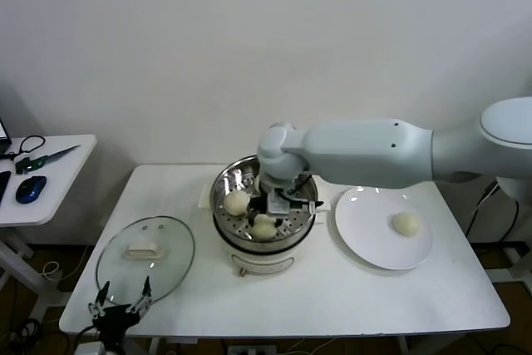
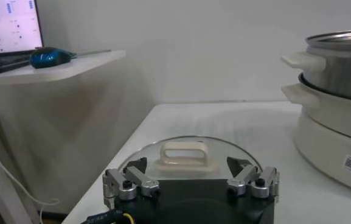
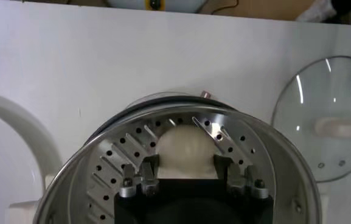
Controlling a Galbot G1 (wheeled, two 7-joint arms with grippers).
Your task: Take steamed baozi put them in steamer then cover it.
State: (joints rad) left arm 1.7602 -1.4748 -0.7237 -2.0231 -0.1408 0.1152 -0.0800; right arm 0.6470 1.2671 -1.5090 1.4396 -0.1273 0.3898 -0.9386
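The steel steamer [image 1: 223,185] stands mid-table on its cream base. My right gripper [image 1: 279,204] reaches down inside it. In the right wrist view its fingers are open on both sides of a cream-white steamed baozi [image 3: 184,145] that rests on the perforated tray [image 3: 123,161] near the rim; this looks like the front bun [image 1: 263,229]. Another baozi [image 1: 237,201] lies at the tray's left. One more baozi [image 1: 406,224] sits on the white plate [image 1: 366,243]. The glass cover [image 1: 145,257] lies flat at front left. My left gripper [image 1: 123,301] hovers open at its near edge, facing the cover handle [image 2: 185,155].
A side table [image 1: 50,197] at the far left carries a blue mouse [image 1: 31,189] and a laptop [image 2: 8,27]. The steamer's base and side handles [image 2: 306,61] rise to the right of the left gripper. The table's front edge runs under the left gripper.
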